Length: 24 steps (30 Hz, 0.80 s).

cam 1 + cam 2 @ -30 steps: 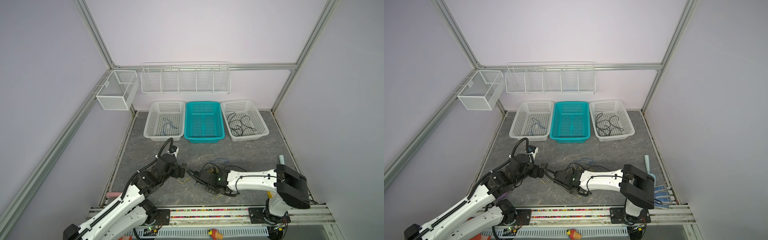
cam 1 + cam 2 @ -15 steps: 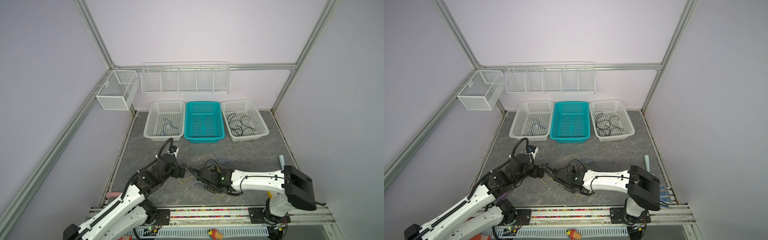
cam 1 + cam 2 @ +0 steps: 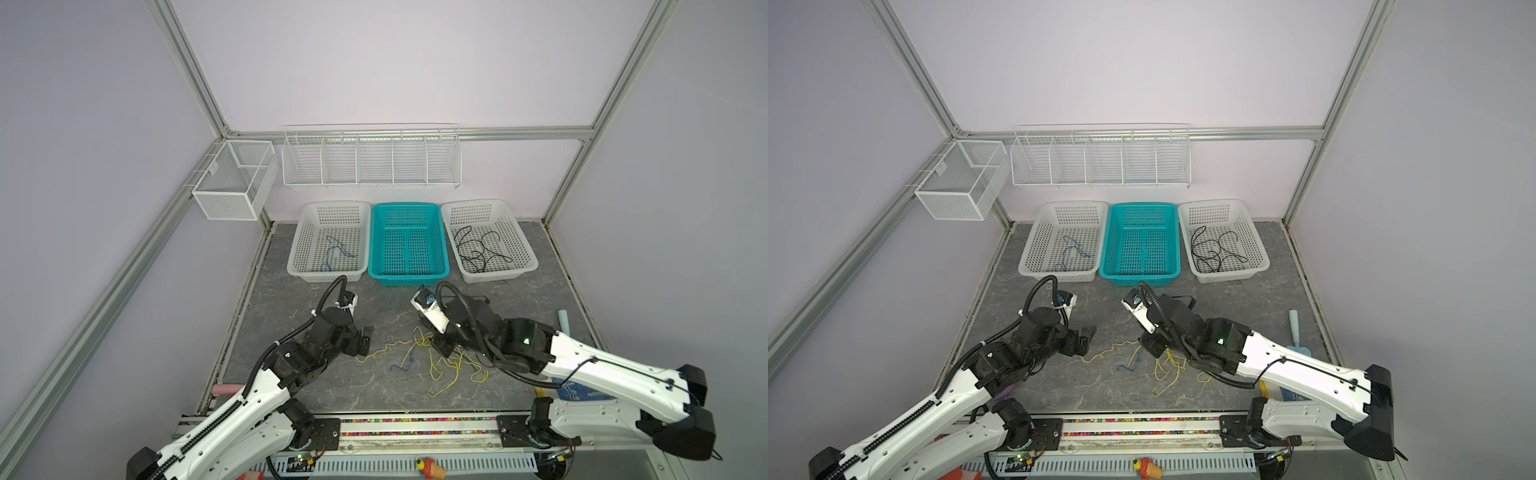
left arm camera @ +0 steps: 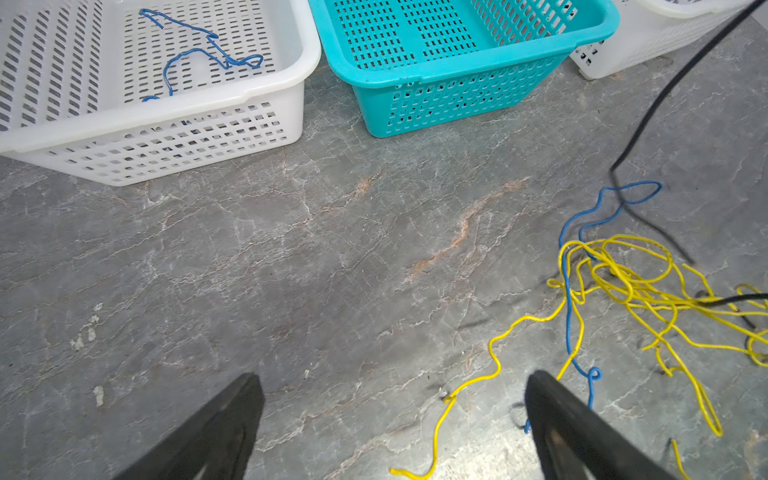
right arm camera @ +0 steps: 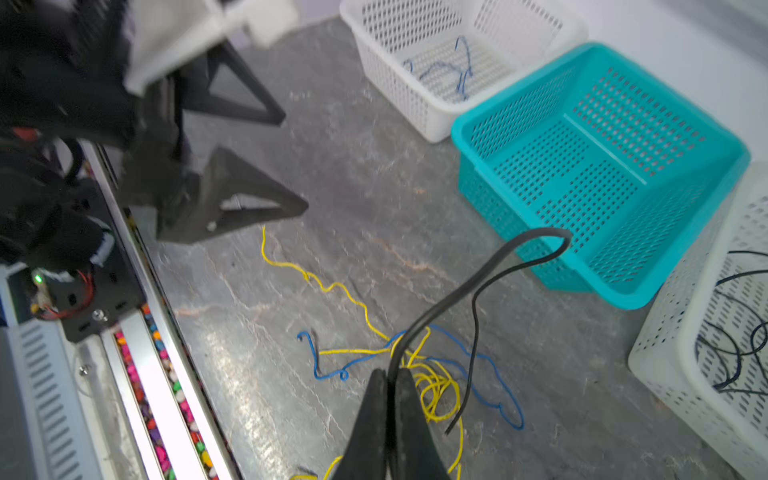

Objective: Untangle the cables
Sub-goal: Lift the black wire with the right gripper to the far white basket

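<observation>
A tangle of yellow cables (image 3: 440, 365) with a blue cable (image 3: 405, 363) through it lies on the grey floor between my arms. My right gripper (image 5: 390, 374) is shut on a black cable (image 5: 478, 282), which loops up from the jaws and hangs back down over the tangle. In both top views it sits at the tangle's far edge (image 3: 440, 347). My left gripper (image 4: 393, 376) is open just left of the tangle, one yellow end (image 4: 440, 419) lying between its fingers. A white basket (image 3: 299, 249) holds a blue cable (image 3: 336, 251). Another white basket (image 3: 521, 245) holds black cables (image 3: 478, 249).
An empty teal basket (image 3: 440, 232) stands between the two white ones. A wire rack (image 3: 371, 156) hangs on the back wall and a mesh box (image 3: 232, 178) on the left wall. A pale blue tool (image 3: 564, 320) lies by the right wall. The arms' rail (image 3: 415, 428) runs along the front.
My right gripper has shut on the black cable and drawn back to the right, lifting it off the tangle. The left arm has stayed in place, open.
</observation>
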Motion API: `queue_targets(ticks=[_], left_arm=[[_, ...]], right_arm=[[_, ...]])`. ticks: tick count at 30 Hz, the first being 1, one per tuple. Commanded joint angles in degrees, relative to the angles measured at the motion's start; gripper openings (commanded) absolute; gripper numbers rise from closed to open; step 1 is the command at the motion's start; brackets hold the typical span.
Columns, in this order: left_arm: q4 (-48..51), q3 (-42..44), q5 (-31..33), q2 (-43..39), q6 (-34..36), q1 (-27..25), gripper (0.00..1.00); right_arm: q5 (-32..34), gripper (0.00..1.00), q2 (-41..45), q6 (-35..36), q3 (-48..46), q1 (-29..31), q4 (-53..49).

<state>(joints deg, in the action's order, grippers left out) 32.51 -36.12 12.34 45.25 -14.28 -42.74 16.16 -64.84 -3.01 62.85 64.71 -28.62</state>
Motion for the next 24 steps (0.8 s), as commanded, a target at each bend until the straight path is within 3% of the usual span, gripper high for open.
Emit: queue_targets(ticks=[1,13,19,24], left_arm=[[1.24,-1.85,0.05,0.31,0.92,0.33,0.99],[1.30,-1.85,0.03,1.25,0.92,0.29,0.99],[1.33,-1.85,0.05,1.49,0.92,0.29,0.99],[1.24,-1.85,-0.04,1.59,0.92,0.29,0.99]], right_arm=[[-2.41,0.07,1.84,-0.07,3.90,-0.76,1.32],[3.09,0.06,4.53,2.65,18.17,-5.84,2.90],[3.56,0.06,2.73,2.18,25.15,-13.41,3.10],[-1.16,0.06,-0.53,0.03,30.31,-21.80,2.71]])
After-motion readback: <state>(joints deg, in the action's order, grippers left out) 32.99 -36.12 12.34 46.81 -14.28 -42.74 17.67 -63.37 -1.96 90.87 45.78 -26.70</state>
